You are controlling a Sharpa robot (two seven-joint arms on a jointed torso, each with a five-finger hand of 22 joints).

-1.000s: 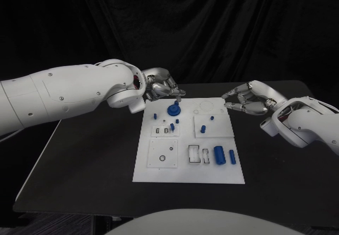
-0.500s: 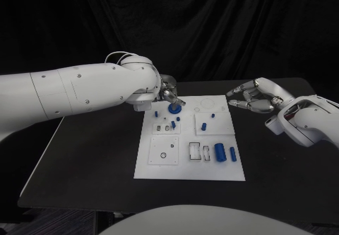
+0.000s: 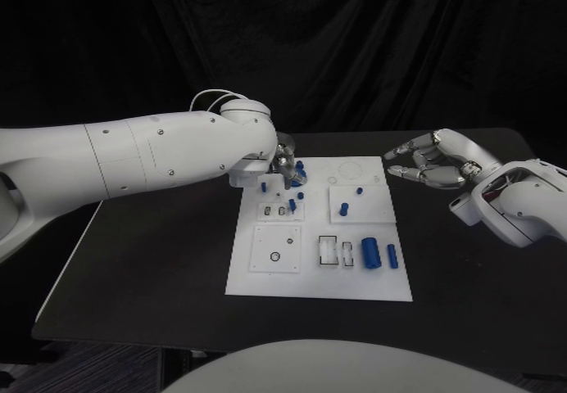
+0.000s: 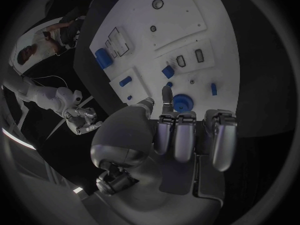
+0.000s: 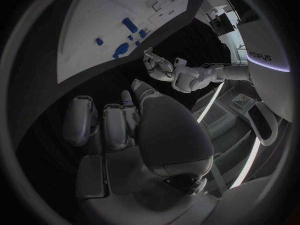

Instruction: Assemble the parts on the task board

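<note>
Head view: white task board (image 3: pixel 274 282) mid-table on black table (image 3: pixel 142 270). Left hand (image 3: pixel 283 164) over board's far-left corner, mostly hidden behind own white arm; fingers down at a round blue part (image 3: pixel 297 169) there. Left wrist view: same hand (image 4: pixel 181 135) w/ fingers curled together side by side, one fingertip (image 4: pixel 167 91) stretched out beside the round blue part (image 4: pixel 182 103), touching or just short of it, can't tell. Nothing seen clamped in the hand; grip on the part can't be told.

Right hand (image 3: pixel 435 162) off the board's far-right edge, above bare table, fingers curled inward but w/ gaps, holding nothing visible. Right wrist view: right hand (image 5: pixel 119 125) w/ fingers bent toward palm, nothing in them.

On the board in head view: small blue pegs (image 3: pixel 292 201) standing just near of the round part; another blue peg (image 3: pixel 344 210) on the raised far-right panel. Large blue cylinder (image 3: pixel 369 253) lying at near right, slimmer blue rod (image 3: pixel 391 256) just right of it, both lengthwise near-to-far. Two rectangular slots (image 3: pixel 326 251) left of the cylinder. Near-left panel w/ a small dark ring (image 3: pixel 277 255). Far-right corner w/ a faint round recess (image 3: pixel 349 172).
</note>
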